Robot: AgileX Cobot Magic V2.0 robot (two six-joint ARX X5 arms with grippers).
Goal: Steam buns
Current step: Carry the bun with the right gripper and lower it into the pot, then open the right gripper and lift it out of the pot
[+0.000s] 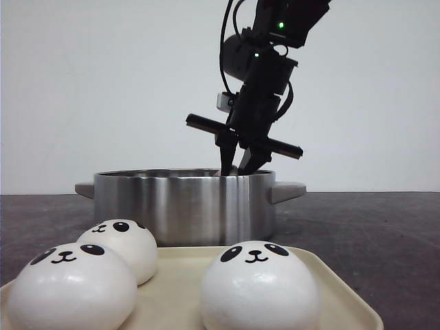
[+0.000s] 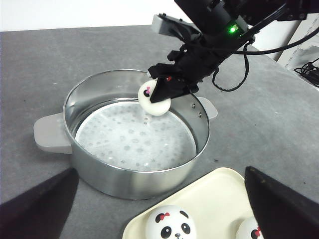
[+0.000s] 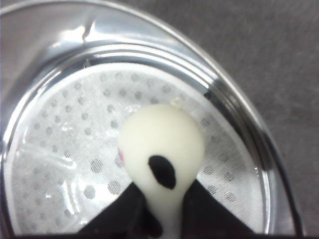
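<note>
My right gripper (image 1: 240, 163) hangs over the far rim of a steel pot (image 1: 179, 206), shut on a white panda bun (image 2: 153, 99). The squeezed bun (image 3: 162, 144) is held just above the pot's perforated white liner (image 3: 65, 149), and my right gripper (image 3: 167, 214) pinches its lower part. Three more buns (image 1: 72, 285) (image 1: 124, 244) (image 1: 260, 285) sit on a cream tray (image 1: 344, 295) in front of the pot. My left gripper (image 2: 160, 172) is open and empty, held above the tray's (image 2: 219, 194) edge and the pot's (image 2: 114, 174) near wall. It does not show in the front view.
The pot has two grey side handles (image 2: 50, 134) (image 1: 289, 191). It stands on a dark grey tabletop (image 2: 264, 124), with a white wall behind. The right arm (image 2: 219, 30) reaches down over the pot's far side.
</note>
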